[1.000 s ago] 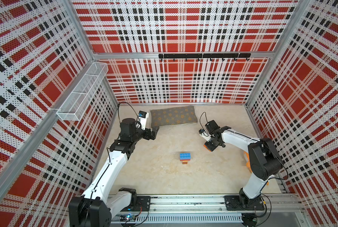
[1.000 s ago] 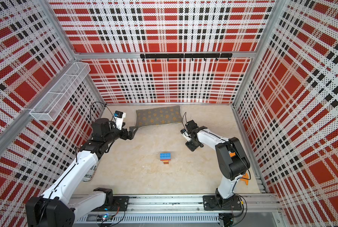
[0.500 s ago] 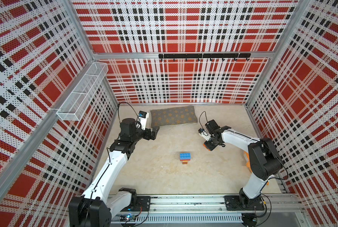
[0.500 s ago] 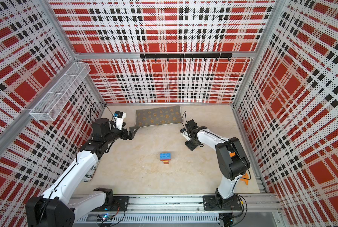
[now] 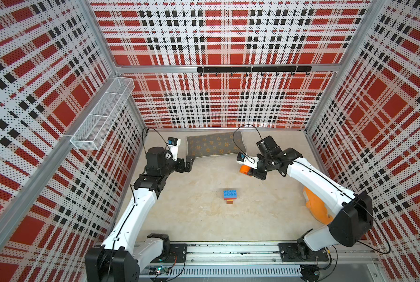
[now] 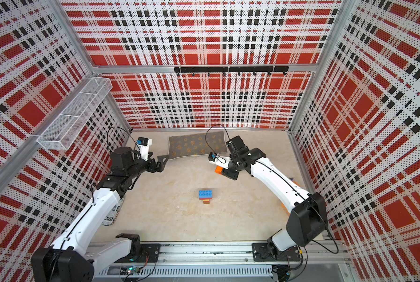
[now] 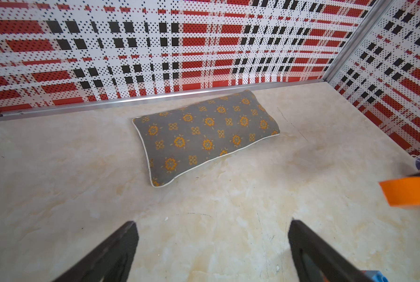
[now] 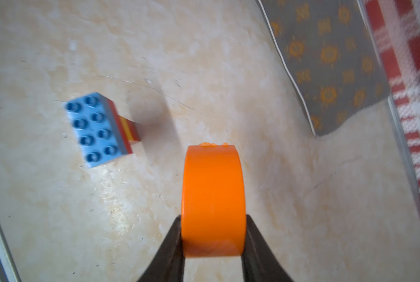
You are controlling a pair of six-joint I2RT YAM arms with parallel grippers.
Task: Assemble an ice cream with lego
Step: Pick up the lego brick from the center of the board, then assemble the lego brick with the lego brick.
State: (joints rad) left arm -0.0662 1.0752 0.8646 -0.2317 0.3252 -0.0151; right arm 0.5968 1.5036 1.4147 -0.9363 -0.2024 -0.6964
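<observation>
A: Any readable text?
B: None. A black-and-white printed cylinder (image 6: 111, 216) stood under the left arm, but its lettering was too small to read. No marks showed on the bricks.
A: Right gripper (image 8: 212, 217)?
B: Clamped on one orange dome brick (image 8: 212, 185), a finger on each flat side and the curved face sticking out past the fingertips. It was held off the table.
A: Left gripper (image 7: 211, 223)?
B: Spread wide with nothing between the fingers. It hung high over bare table.
A: Where was the ice cream?
B: One partial brick stack (image 5: 230, 196) stood on the table, well apart from both grippers. In the right wrist view the stack (image 8: 99, 129) lay to the left of the held dome. It had a blue top with eight studs, counted, then a red layer, then narrower yellow and red. Anything lower I couldn't tell.
A: Loose bricks?
B: Only the dome.
A: The rest?
B: One grey pillow (image 7: 204, 136) with orange flowers lay just beyond the left fingertips. There was one wire basket (image 5: 101, 117) and one black hook rail (image 5: 253, 69) on the walls. One big orange object (image 5: 316, 207) sat behind the right arm, well back from its gripper.
</observation>
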